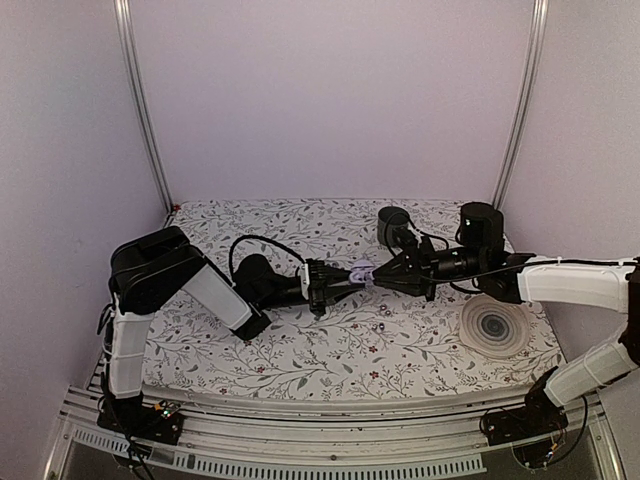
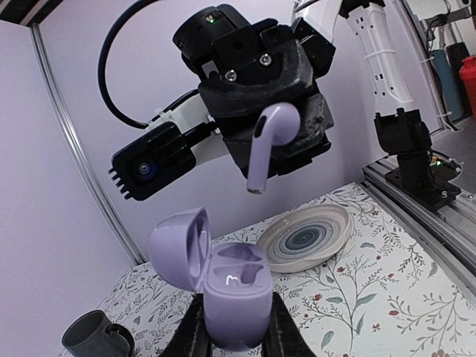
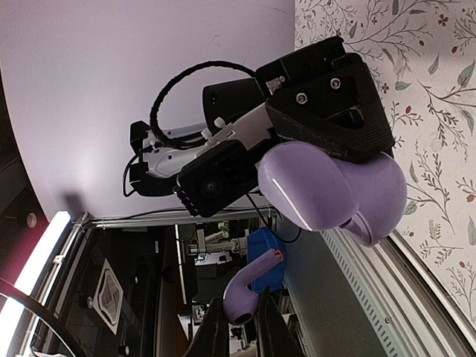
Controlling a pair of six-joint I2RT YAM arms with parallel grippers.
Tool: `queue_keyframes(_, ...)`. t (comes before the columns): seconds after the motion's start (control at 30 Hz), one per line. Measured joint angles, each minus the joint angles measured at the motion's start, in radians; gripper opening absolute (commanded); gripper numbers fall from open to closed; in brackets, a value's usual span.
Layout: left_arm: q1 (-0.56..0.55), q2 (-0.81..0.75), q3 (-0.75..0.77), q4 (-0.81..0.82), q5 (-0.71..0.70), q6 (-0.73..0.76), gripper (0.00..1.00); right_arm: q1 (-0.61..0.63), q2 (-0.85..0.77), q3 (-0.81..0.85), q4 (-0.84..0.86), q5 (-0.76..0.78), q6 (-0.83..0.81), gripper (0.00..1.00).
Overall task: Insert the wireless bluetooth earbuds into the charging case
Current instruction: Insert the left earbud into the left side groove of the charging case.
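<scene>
My left gripper [image 2: 234, 327] is shut on the body of a small glossy lilac charging case [image 2: 236, 297]. It holds the case above the table with the lid [image 2: 178, 249] swung open. Both sockets look empty. My right gripper [image 3: 239, 312] is shut on the head of a lilac earbud [image 3: 245, 294]. In the left wrist view that earbud [image 2: 266, 141] hangs stem-down a short way above the case and does not touch it. From the top camera the two grippers meet mid-table around the case [image 1: 362, 271].
A striped ceramic plate [image 1: 494, 326] lies at the right of the floral mat and also shows behind the case [image 2: 306, 238]. A dark mug [image 1: 393, 225] stands at the back. Aluminium rails line the table's near edge.
</scene>
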Motion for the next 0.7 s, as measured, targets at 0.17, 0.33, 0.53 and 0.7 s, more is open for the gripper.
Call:
queue_keyframes(0.17, -0.002, 0.0, 0.0, 0.0, -0.003, 0.001, 0.0, 0.0, 0.0, -0.012, -0.001, 0.007, 0.003, 0.12)
queue_keyframes(0.33, -0.003, -0.001, 0.0, 0.0, -0.008, 0.002, 0.0, 0.0, 0.0, -0.016, 0.0, 0.014, 0.004, 0.12)
queue_keyframes(0.53, -0.005, -0.016, -0.003, 0.0, -0.011, 0.002, 0.0, 0.0, 0.001, -0.019, -0.001, 0.018, 0.005, 0.13)
queue_keyframes(0.7, -0.006, -0.026, -0.01, 0.0, -0.014, 0.002, 0.0, 0.0, 0.005, -0.019, 0.0, 0.018, 0.005, 0.12)
